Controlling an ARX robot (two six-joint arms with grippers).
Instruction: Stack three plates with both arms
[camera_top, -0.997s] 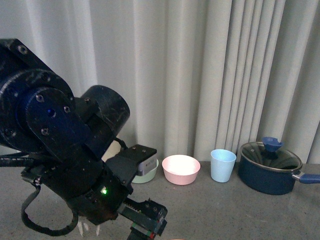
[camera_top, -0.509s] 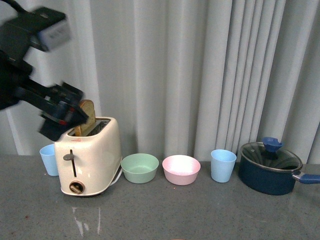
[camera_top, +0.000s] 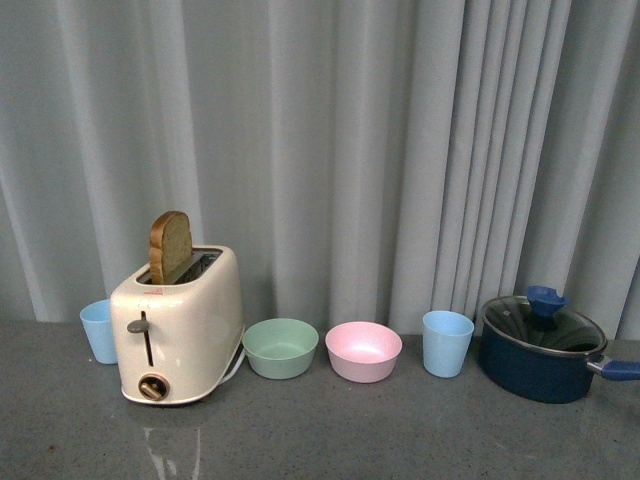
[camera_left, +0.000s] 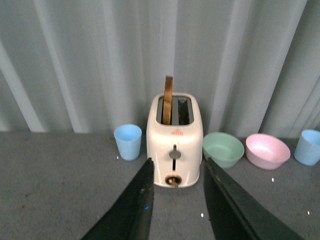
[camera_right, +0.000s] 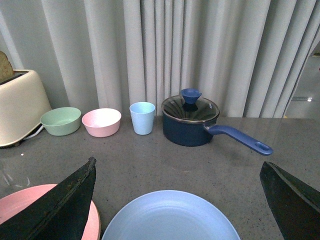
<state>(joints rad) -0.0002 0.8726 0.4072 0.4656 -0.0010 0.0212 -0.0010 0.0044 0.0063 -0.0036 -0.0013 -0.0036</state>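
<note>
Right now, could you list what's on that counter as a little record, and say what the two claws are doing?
back row, left to right: blue cup, toaster holding a bread slice, green bowl, pink bowl, second blue cup, lidded blue pot
plates in view: pink plate and blue plate, lying beside each other
third plate: not visible
left gripper: open, empty, facing the toaster
right gripper: open, empty, near the plates
</note>
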